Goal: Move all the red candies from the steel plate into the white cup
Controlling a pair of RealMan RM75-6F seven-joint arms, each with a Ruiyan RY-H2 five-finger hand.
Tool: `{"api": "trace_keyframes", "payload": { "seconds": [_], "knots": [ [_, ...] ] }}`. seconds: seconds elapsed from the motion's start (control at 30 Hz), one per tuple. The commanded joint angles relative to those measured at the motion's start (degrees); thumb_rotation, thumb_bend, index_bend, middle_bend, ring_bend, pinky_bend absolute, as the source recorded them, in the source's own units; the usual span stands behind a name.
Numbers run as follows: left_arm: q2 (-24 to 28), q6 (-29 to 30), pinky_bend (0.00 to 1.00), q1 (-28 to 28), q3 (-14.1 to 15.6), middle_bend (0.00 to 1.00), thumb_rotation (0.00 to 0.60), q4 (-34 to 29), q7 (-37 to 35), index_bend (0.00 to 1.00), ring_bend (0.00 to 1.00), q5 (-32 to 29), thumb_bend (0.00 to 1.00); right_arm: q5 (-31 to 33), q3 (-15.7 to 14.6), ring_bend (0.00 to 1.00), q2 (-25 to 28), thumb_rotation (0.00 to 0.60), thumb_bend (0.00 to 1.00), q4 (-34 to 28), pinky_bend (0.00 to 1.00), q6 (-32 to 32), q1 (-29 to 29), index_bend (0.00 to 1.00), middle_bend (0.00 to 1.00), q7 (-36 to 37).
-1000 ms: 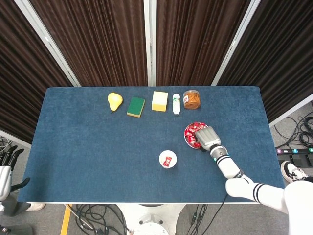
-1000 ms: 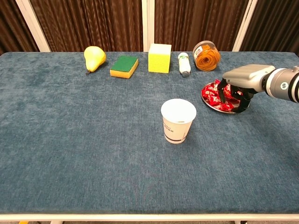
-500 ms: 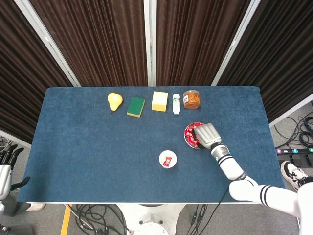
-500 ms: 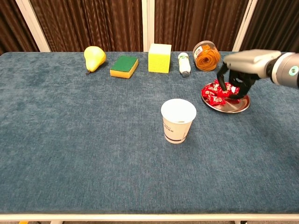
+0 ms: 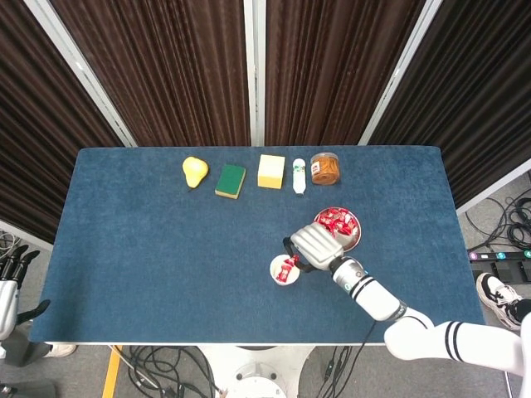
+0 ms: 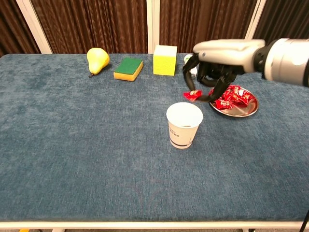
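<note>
1. The right hand (image 6: 212, 72) hangs above the surface (image 6: 96, 145), its fingertips pinching one red candy (image 6: 192, 94).
2. The cup (image 6: 184, 124) stands just below and in front of that hand, the held candy over its far rim; the head view shows a candy (image 5: 285, 271) inside.
3. The plate (image 6: 236, 110) lies just to the hand's right, heaped with candies (image 6: 231, 98).
4. Beyond the hand runs a row: pear (image 6: 97, 60), sponge (image 6: 128, 68), yellow block (image 6: 164, 60), bottle (image 5: 299, 175), jar (image 5: 325, 168).
5. The left hand (image 5: 10, 278) waits far left, off the surface, fingers apart and empty.
</note>
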Motion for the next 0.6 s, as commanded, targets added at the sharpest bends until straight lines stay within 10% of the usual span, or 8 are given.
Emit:
{"api": "trace_keyframes", "payload": {
  "seconds": [0.03,0.6],
  "knots": [
    [-0.1,-0.2,0.2,0.0,0.0,0.21,0.6,0.1,-0.1,0.22,0.21,0.0,0.0,1.1,-1.2,0.9,-1.5,0.6,0.3,0.7,1.0,-0.2,0.8,0.6,0.86,-2.1],
    [-0.5,-0.4,0.2,0.0,0.0,0.21,0.6,1.1,-0.8,0.22,0.21,-0.3,0.0,0.7,-1.0,0.89,-1.4,0.6,0.3,0.6,1.0,2.7,0.5,0.25,0.86,-1.1]
  ]
}}
